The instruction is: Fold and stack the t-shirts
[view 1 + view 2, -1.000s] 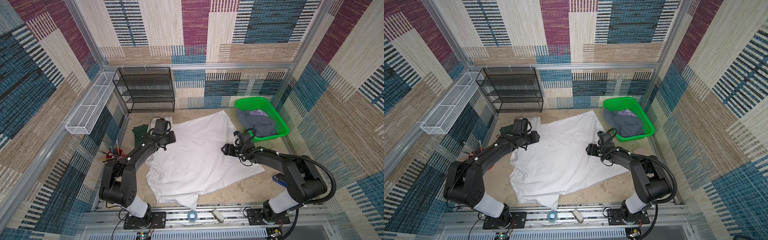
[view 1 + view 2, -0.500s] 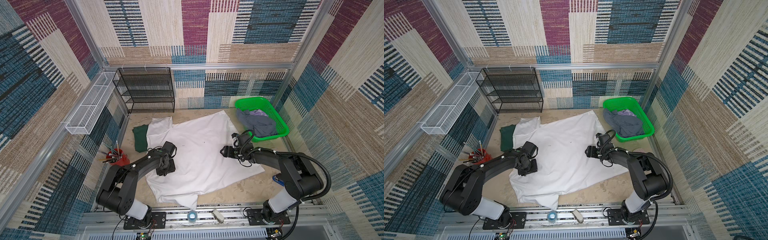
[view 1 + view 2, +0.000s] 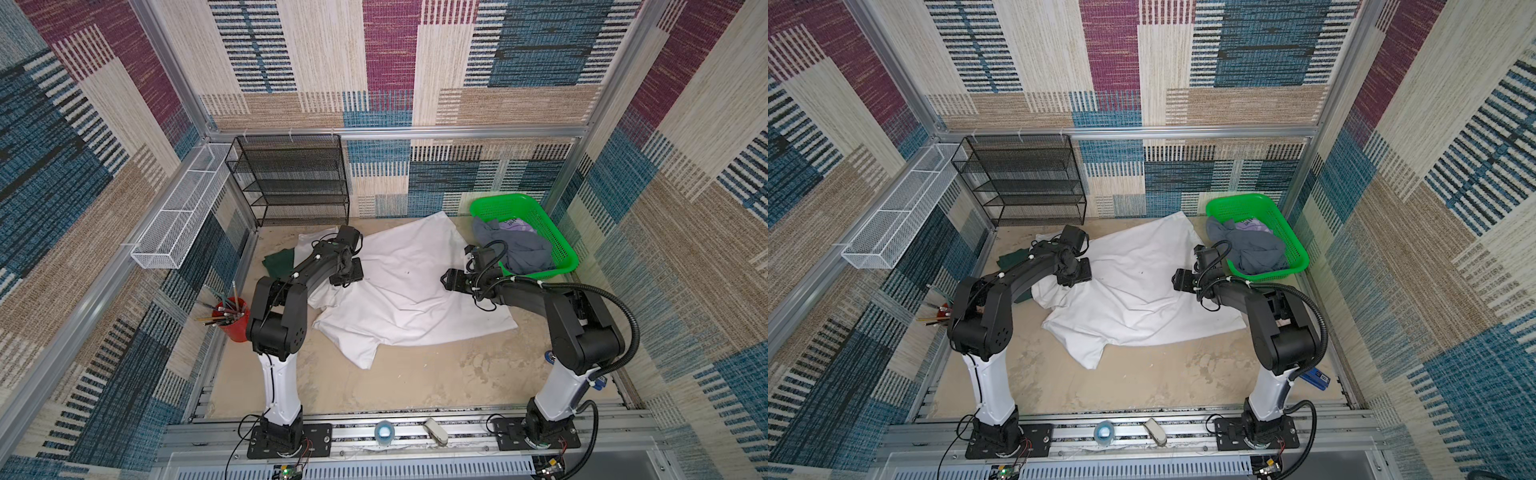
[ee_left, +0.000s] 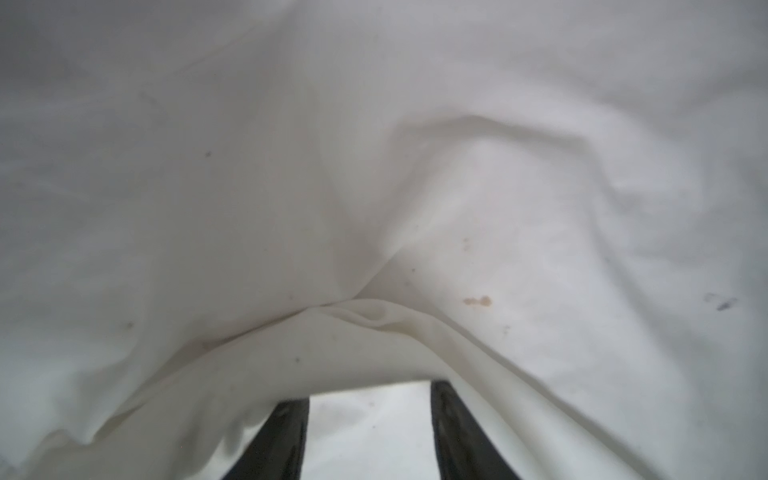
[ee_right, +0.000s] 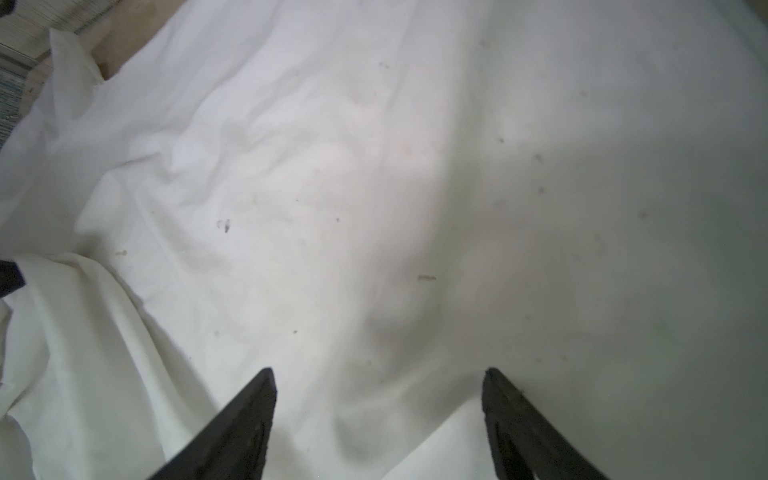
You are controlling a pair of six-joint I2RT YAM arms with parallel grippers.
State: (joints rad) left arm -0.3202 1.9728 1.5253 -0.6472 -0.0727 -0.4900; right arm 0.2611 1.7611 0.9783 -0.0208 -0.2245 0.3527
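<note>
1. Across the sandy surface point(image 3: 415, 374) spreads the white t-shirt point(image 3: 415, 291), soft, creased, flecked with tan and dark specks.
2. The dark green t-shirt point(image 3: 277, 262) lies folded flat just beside its left edge.
3. The grey t-shirt point(image 3: 525, 251) slumps in the green mesh basket point(image 3: 559, 245); writing on its lilac patch point(image 3: 513, 224) is too small to read.
4. The left fingers point(image 4: 286, 436) stand partly apart, tips hidden under a white fold; whether they grip it, I cannot tell.
5. The right fingers point(image 5: 245, 424) are spread wide over the white cloth, holding nothing.

My left arm stretches forward, the left gripper point(image 3: 347, 274) pointing down, its fingertips hidden from me. My right arm reaches inward, the right gripper point(image 5: 378, 374) low, jaws spread wide, holding nothing.
</note>
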